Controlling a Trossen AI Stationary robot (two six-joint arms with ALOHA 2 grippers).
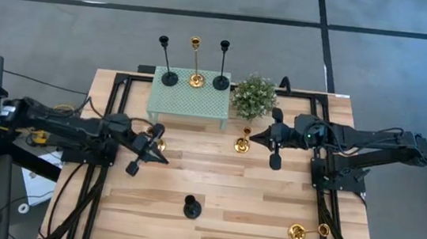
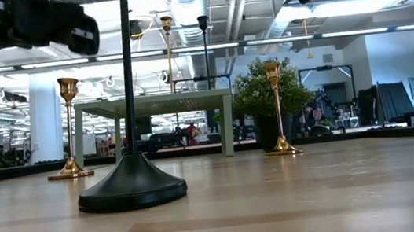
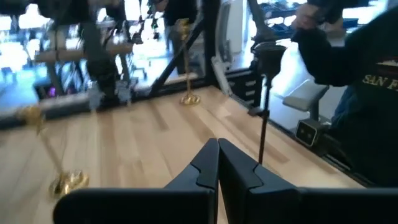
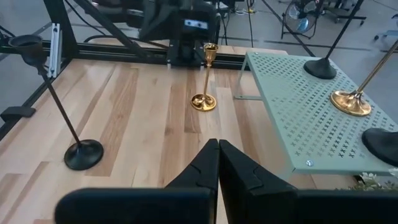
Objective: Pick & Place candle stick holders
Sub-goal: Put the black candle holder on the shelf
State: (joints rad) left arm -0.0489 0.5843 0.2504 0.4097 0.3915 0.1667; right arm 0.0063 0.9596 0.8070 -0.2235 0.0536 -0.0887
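Black holder (image 2: 131, 133), apart from closed jaws

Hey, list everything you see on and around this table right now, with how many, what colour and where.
Black candle stick holders: three, matte black; two on the little table, one on the wooden table, front middle.
Gold candle stick holders: four, shiny gold; one on the little table between the black pair, one by the left gripper, one by the right gripper, one near the front right corner.
Little table: one, mint green, perforated top, at the back.
Potted plant: one, green, right of the little table.
Wooden table: one, light wood.
Person: one, dark top, beyond the table's edge.
Left gripper: dark, shut, empty, left side.
Right gripper: dark, shut, empty, right of centre.
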